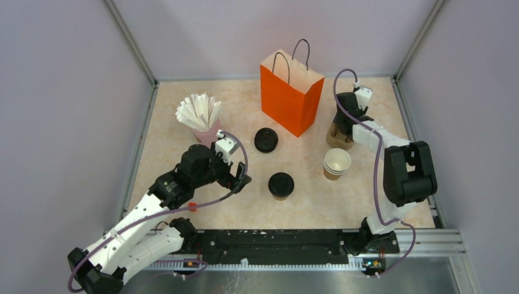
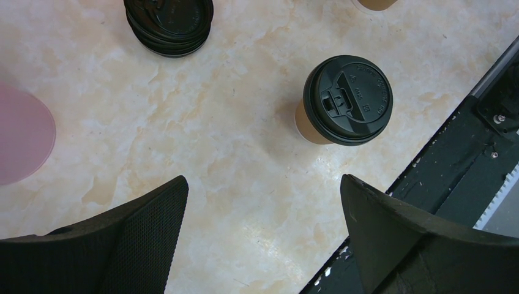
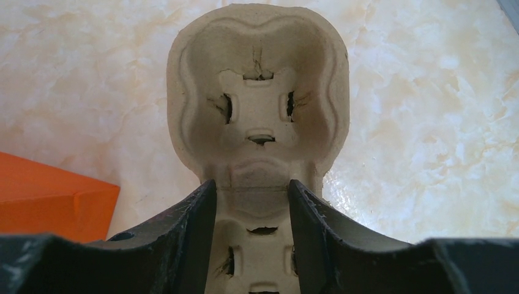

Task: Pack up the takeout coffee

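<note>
The takeout coffee (image 1: 281, 185), a small brown cup with a black lid, stands upright at the table's centre front. It also shows in the left wrist view (image 2: 347, 100). My left gripper (image 1: 240, 179) is open and empty just left of it, and its jaws (image 2: 263, 202) stand wide apart over bare tabletop. The orange bag (image 1: 291, 92) stands open at the back centre. My right gripper (image 1: 344, 124) is to the right of the bag. In the right wrist view this gripper (image 3: 251, 190) is part open over the narrow waist of a pulp cup carrier (image 3: 260, 98).
A stack of black lids (image 1: 266, 139) lies between the bag and the coffee. A stack of lidless brown cups (image 1: 336, 163) stands to the coffee's right. A pink cup of white sticks (image 1: 200, 115) is behind my left gripper. The black base rail (image 1: 275, 242) runs along the front edge.
</note>
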